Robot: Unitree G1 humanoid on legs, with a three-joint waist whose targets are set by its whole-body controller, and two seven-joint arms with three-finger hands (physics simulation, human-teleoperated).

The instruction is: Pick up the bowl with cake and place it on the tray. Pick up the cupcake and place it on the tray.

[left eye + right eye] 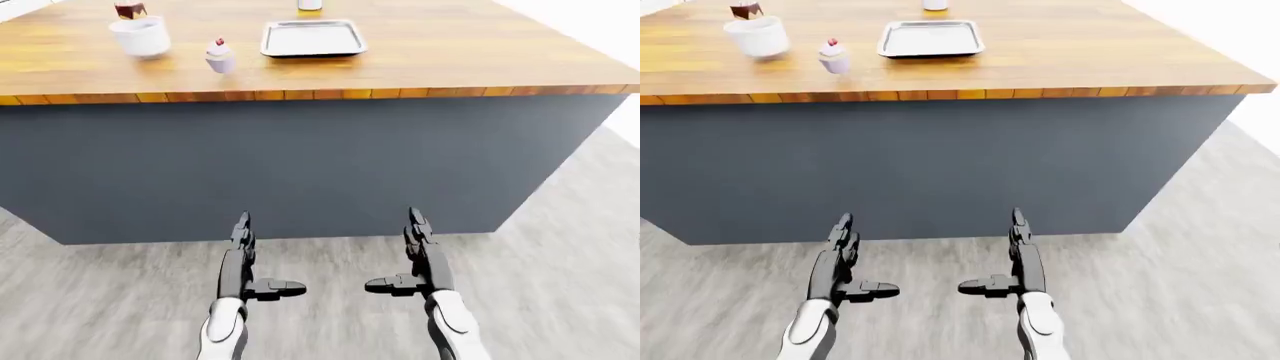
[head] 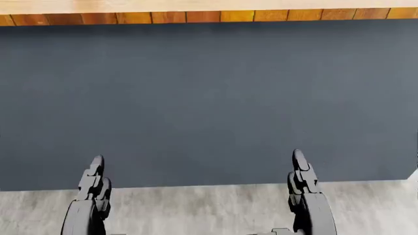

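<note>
A white bowl [image 1: 141, 36] with a brown cake piece [image 1: 130, 10] at its far rim stands at the upper left of the wooden counter [image 1: 420, 60]. A cupcake [image 1: 220, 56] with white frosting and a red cherry stands to its right. A grey metal tray [image 1: 312, 38] lies right of the cupcake. My left hand [image 1: 243, 259] and right hand [image 1: 415, 259] hang low over the floor, below the counter's dark side, both open and empty, fingers stretched out and thumbs pointing inward.
The counter's dark grey side panel [image 1: 300, 165] fills the middle of the views. Grey wood floor [image 1: 560, 277] lies below and to the right. A small white object [image 1: 310, 4] stands at the counter's top edge above the tray.
</note>
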